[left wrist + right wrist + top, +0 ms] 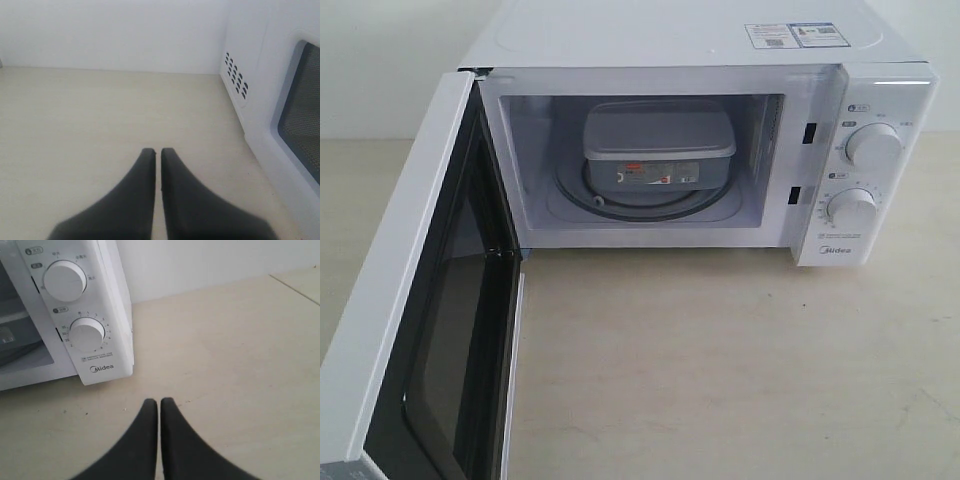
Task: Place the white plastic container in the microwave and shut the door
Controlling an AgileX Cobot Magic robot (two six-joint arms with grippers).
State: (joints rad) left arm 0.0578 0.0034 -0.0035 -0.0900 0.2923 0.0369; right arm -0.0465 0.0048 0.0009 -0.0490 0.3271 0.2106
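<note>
Half of the task is done: the white plastic container (658,150) is seated on the turntable (620,208) inside the microwave (670,35), but the door (440,320) is swung wide and not yet closed. The left gripper (157,151) and right gripper (159,401) are seen with jaws pressed together, nothing held.

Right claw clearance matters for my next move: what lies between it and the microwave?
Only bare tabletop lies between the right claw and the microwave; the right wrist view shows that stretch with nothing on it.
</note>
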